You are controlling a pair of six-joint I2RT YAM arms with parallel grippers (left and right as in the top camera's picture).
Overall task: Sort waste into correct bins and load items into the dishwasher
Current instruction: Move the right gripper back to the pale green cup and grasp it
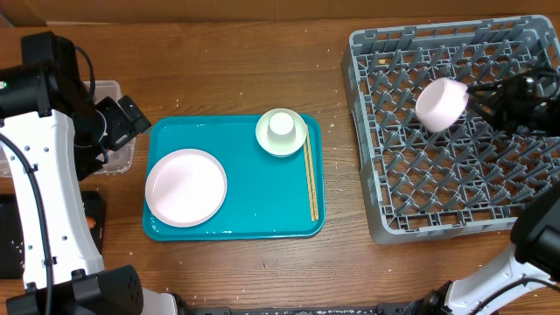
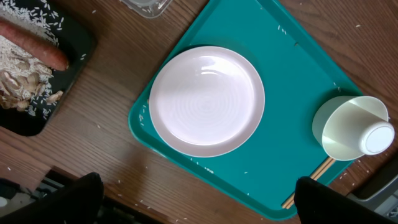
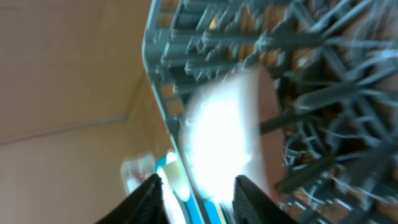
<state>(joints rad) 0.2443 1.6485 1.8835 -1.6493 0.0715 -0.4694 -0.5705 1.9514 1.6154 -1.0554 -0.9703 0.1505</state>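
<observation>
Wood table (image 1: 245, 79): my R claw (image 1: 472, 96) has just let go of small white round dish (image 1: 442, 105) over grey lattice plastic dish rack (image 1: 378, 223); L claw (image 2: 199, 196) spread wide by flat teal tray (image 2: 280, 81) w/ large white plate (image 2: 206, 99).

1. Right wrist view: motion blur smears the white dish (image 3: 224, 137) and dish rack (image 3: 323, 37); we cannot make out whether the right jaws still touch the dish.
2. Overhead: the left arm (image 1: 39, 175) covers most of the clear tub (image 1: 109, 87) and black tray (image 1: 9, 232), hiding their contents.
3. Overhead: the frame's right edge cuts off the rack, and the right jaws merge darkly with it.
4. Left wrist view: the frame crops the tray and carrot (image 2: 37, 48); we see one corner of the tub. The chopsticks (image 2: 308, 183) show only a short end beside the pale dish (image 2: 339, 127). The left jaws appear as two dark tips at the bottom edge.
</observation>
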